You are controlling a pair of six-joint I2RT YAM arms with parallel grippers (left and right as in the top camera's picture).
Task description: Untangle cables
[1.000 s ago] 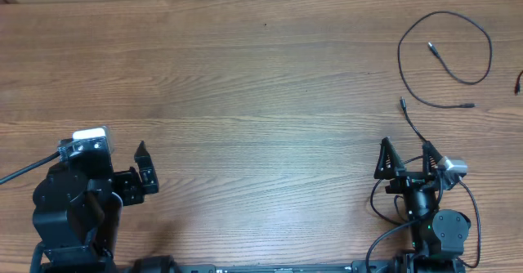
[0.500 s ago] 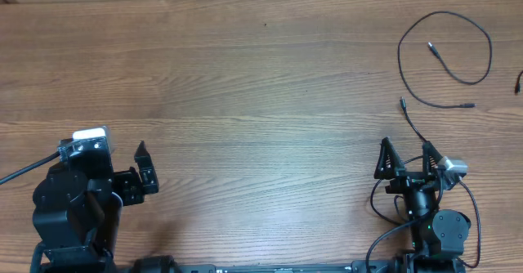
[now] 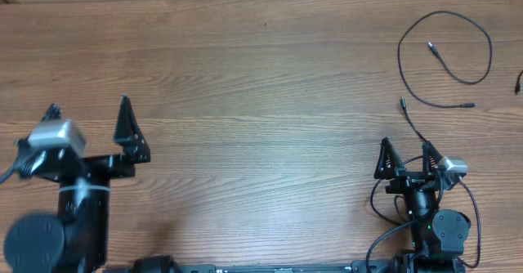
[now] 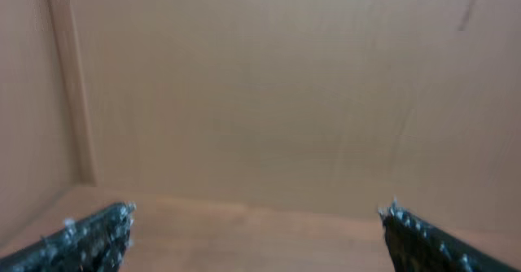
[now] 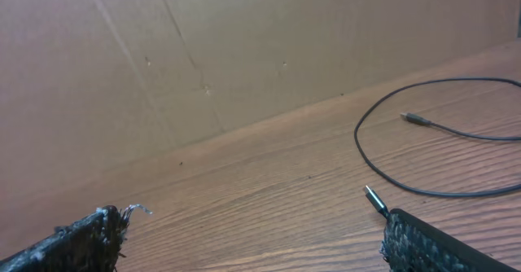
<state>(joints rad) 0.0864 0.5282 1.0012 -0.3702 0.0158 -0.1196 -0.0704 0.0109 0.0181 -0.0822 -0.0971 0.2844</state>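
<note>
A thin black cable (image 3: 482,36) lies in an open loop at the table's far right, with plug tips inside the loop (image 3: 431,46) and at its lower end (image 3: 471,105). A second thin cable (image 3: 411,123) runs from a plug tip down toward my right gripper (image 3: 404,149), which is open and empty. In the right wrist view the loop (image 5: 358,142) lies ahead and the second cable's plug (image 5: 373,197) lies just beside my right finger (image 5: 423,247). My left gripper (image 3: 88,114) is open and empty at the far left, away from the cables; its view (image 4: 257,213) shows no cable.
A short piece of another black cable (image 3: 519,83) shows at the right edge. A cardboard wall (image 5: 203,52) stands along the table's far side. The wooden table (image 3: 261,101) stretches between the two arms.
My left arm has swung forward and its gripper now points away from the base, jaws spread wide. The right arm and the cables have not moved.
</note>
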